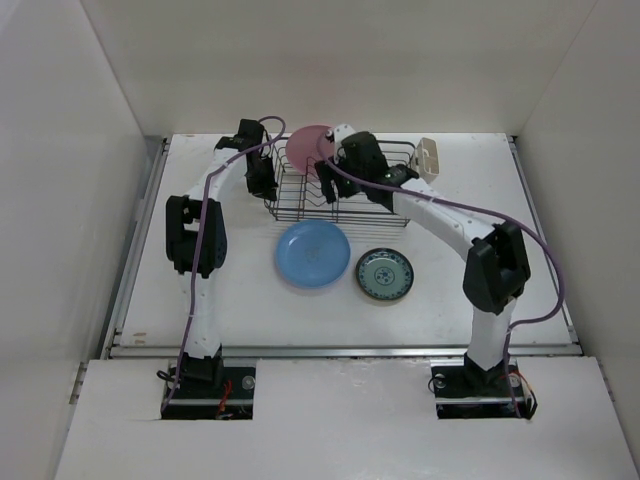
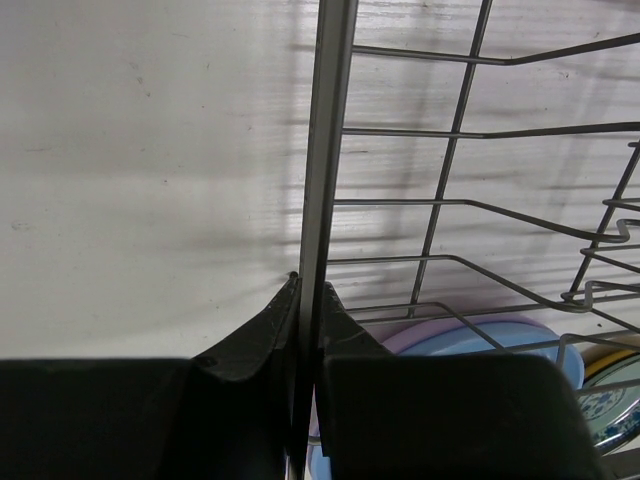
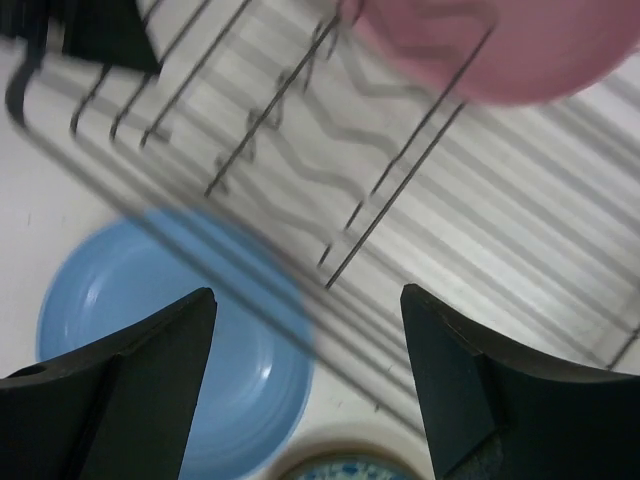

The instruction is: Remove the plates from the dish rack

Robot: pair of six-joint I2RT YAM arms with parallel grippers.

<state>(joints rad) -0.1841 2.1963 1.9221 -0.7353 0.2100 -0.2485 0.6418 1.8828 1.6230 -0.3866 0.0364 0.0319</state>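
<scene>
The dark wire dish rack (image 1: 345,190) stands at the back of the table. A pink plate (image 1: 308,148) stands upright in its far left end, seen as the pink plate (image 3: 500,45) in the right wrist view. My left gripper (image 1: 262,183) is shut on the rack's left end rim (image 2: 325,150), the wire pinched between its fingers (image 2: 311,285). My right gripper (image 1: 327,188) hovers over the rack's left half, open (image 3: 305,300), nothing between its fingers. A blue plate (image 1: 313,253) and a teal patterned plate (image 1: 384,274) lie flat on the table in front of the rack.
A beige cutlery holder (image 1: 430,158) hangs on the rack's right end. Through the rack wires, a lavender edge (image 2: 405,335) shows beside the blue plate (image 2: 480,335). White walls close in the table on three sides.
</scene>
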